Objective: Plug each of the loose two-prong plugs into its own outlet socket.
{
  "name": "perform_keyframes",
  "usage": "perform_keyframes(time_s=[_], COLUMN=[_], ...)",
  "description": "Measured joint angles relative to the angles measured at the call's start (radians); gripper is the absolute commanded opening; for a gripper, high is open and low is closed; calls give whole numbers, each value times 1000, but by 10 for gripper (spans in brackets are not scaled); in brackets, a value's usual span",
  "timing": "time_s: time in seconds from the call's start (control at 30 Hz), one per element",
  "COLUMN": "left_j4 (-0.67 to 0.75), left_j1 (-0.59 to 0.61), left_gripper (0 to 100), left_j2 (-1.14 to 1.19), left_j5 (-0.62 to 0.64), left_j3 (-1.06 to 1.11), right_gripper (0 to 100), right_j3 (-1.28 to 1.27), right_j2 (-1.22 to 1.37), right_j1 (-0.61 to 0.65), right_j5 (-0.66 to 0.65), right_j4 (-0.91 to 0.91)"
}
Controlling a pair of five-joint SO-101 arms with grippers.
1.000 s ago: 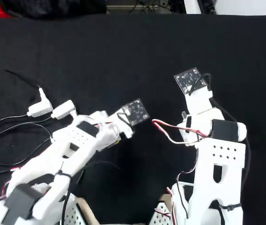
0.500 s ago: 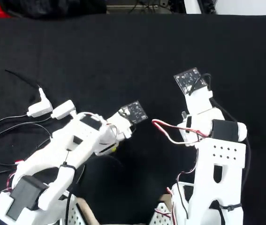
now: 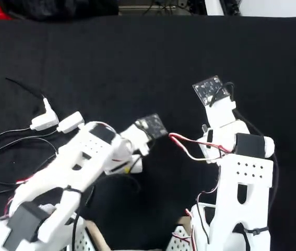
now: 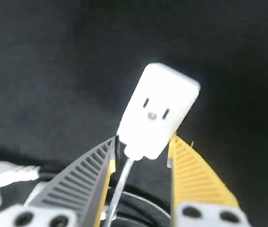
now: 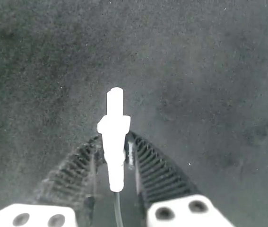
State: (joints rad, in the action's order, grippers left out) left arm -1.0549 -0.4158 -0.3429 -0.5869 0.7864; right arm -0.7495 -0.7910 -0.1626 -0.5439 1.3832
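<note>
High view: left arm [image 3: 80,162] runs diagonally from the near-left corner toward the table centre. The right arm [image 3: 241,172] stands on the right with its wrist pointing away from its base. A white loose plug [image 3: 44,123] and a second loose plug [image 3: 70,121] lie side by side on the black table [image 3: 137,52] at the left. The second is just beside the left arm, and thin dark cords [image 3: 12,130] trail off to the left edge. Left wrist view: left gripper [image 4: 143,142] is part open around a socket [image 4: 158,111] at its cord end, grey finger [image 4: 84,175] on one side, yellow finger [image 4: 193,175] on the other. The socket is a white rounded block, tilted, sticking out past the fingertips, its face showing two narrow slots and a small round hole. Right wrist view: right gripper [image 5: 114,139] is closed on a plug [image 5: 114,127], which is white, slim and seen edge-on. Its front end pokes out beyond the fingertips above the dark table, and a thin wire [image 5: 118,208] runs back between the fingers.
</note>
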Motion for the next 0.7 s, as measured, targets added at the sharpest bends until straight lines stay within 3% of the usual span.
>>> perform_keyframes(time_s=[0.5, 0.7], left_j4=[0, 46], left_j1=[61, -71], left_gripper=[216, 224], left_j2=[-437, -509], left_j5=[-86, -190], left_j3=[189, 364], right_gripper=[11, 11], right_j3=[0, 0], right_j2=[0, 0], right_j1=[0, 0], right_j5=[0, 0], right_j4=[0, 0])
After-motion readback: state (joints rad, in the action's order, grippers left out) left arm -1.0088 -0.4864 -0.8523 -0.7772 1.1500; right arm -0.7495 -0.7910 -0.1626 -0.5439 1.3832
